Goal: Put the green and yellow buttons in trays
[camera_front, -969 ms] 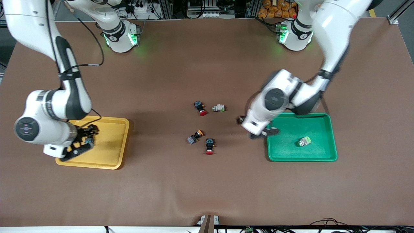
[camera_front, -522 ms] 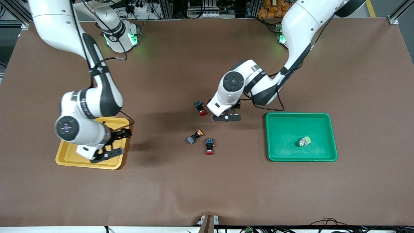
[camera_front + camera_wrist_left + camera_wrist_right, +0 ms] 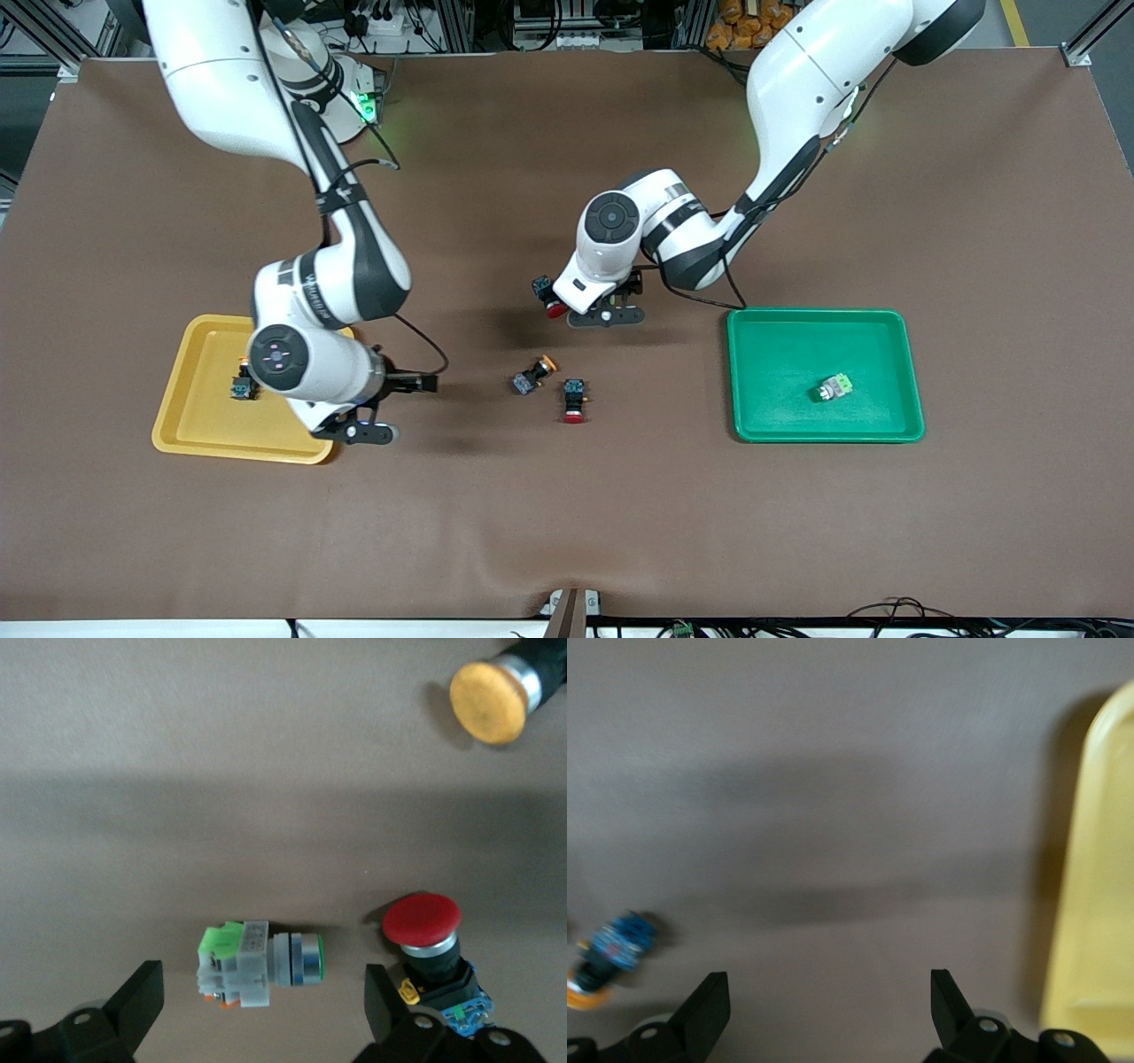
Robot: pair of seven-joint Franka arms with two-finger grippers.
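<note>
While my right gripper (image 3: pixel 390 408) had been above the yellow tray (image 3: pixel 190 425) a second before, it now hung empty and wide open over bare mat just beside that tray's rim, toward the middle of the table. One yellow button (image 3: pixel 241 385) lay in the tray where I had let it go. My left gripper (image 3: pixel 609 306) had meanwhile swung away from the green tray (image 3: pixel 886 425) and come over the loose switches at the table's centre. Its jaws stood wide, straddling the grey-green button (image 3: pixel 257 961) that lay on its side (hidden under the hand in the front view). A red switch (image 3: pixel 425 935) lay just beside one finger (image 3: pixel 381 1005), close enough, I judged, to be nudged on closing. The other green button (image 3: pixel 833 386) already rested in the green tray. The second yellow button (image 3: pixel 534 372) lay on the mat nearer the front camera, beside another red switch (image 3: pixel 574 400). So two of the four were placed, I reckoned. My left hand's next need was to descend and close on the green one, and my right's was to go for the last yellow one.
</note>
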